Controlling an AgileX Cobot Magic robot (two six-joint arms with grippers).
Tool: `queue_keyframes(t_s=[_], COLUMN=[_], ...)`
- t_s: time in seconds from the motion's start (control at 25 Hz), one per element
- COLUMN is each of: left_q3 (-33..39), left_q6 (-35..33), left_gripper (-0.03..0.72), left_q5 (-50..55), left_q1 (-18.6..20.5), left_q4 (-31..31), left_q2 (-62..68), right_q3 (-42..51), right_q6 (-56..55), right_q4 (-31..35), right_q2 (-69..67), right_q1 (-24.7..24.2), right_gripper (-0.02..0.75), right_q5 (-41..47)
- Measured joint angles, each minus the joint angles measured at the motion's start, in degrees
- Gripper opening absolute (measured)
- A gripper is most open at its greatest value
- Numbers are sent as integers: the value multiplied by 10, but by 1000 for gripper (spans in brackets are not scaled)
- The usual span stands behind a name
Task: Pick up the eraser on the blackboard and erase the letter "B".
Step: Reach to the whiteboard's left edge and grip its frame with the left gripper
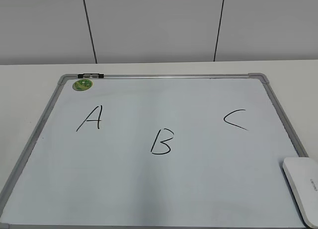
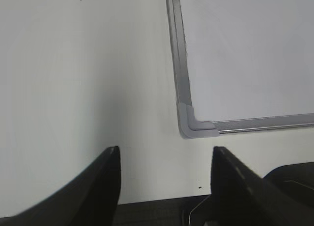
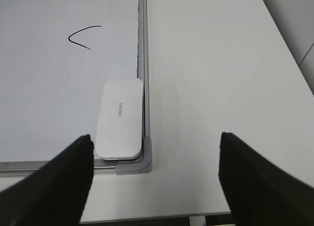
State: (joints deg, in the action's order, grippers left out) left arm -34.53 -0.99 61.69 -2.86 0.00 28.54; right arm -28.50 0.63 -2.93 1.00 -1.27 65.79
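Lying below open right hand (image 3: 154, 179): eraser (image 3: 119, 118)

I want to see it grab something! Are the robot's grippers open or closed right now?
Left gripper: open, holding nothing, near the blackboard corner.
Right gripper: open, holding nothing, above the eraser.

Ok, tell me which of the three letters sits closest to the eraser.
The C, at the right of the blackboard. It is nearest the eraser in the bottom-right corner; B and A lie further left.
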Motion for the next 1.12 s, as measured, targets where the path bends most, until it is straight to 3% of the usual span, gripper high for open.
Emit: queue_keyframes(t_s=[0.76,1.12], left_q3=[-254,-339], left_q6=[0,0], left_gripper=[437,437], left_q5=[-35,-35], left_q1=[0,0], left_q4=[-47,-53], left_q2=[451,587], right_q3=[0,0], right_q6=[0,0], right_q4=[0,0], right_q2=[0,0], right_q1=[0,0], right_gripper=[588,587], right_q5=[0,0])
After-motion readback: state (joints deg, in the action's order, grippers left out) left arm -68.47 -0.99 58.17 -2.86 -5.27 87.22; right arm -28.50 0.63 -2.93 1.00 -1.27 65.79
